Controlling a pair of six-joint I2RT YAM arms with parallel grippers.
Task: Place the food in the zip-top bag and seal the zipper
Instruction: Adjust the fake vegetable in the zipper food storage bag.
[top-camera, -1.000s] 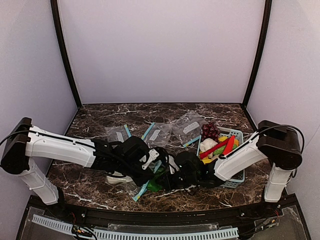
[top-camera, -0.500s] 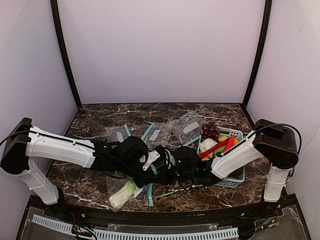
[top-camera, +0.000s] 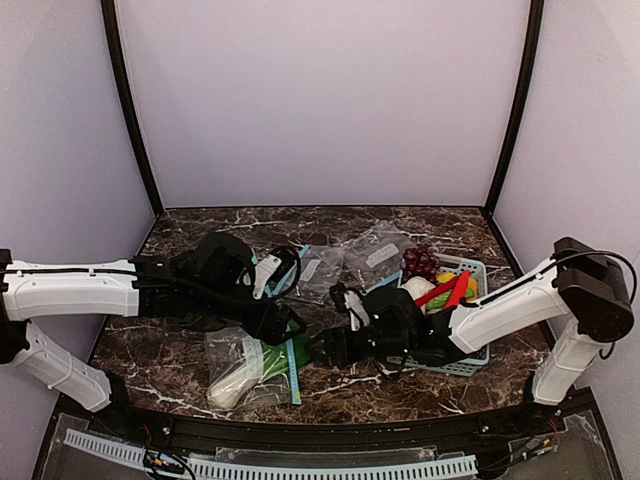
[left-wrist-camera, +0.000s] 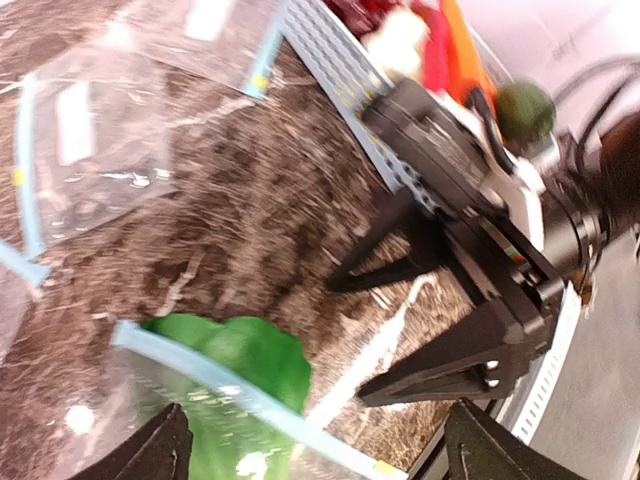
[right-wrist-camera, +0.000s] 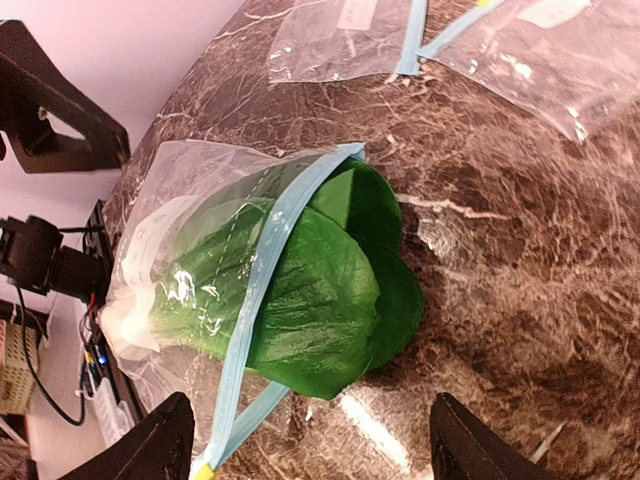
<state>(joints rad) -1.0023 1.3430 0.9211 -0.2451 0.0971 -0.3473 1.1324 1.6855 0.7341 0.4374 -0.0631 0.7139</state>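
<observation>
Seen from above, two white-and-black arms reached over a dark marble tabletop (top-camera: 200, 225). The bag (top-camera: 232, 345) lay flat near the front edge, with its mouth turned right towards the basket (top-camera: 479, 265). The leafy vegetable (right-wrist-camera: 320, 290) was inside stalk-first, its white end deep in the bag. Its green leaves spilled out past the zipper (right-wrist-camera: 268, 270), so the blue strip lay across them and the mouth probably could not close.

The left pincer (top-camera: 283, 322) hovered just above and behind the mouth, wide open and holding nothing. The right pincer (left-wrist-camera: 345, 340) was beside the mouth on the basket side, its two black fingers also spread and empty, touching neither bag nor leaves. With one pincer at each side of the opening, they looked placed to pin the plastic and push the leaves farther in.

A red-orange vegetable (top-camera: 440, 291) lay in the basket among other toy produce, so filling seemed barely begun. Smaller bags (top-camera: 320, 266) lay flat farther back, well apart from the work. I could not clearly make out a cucumber.
</observation>
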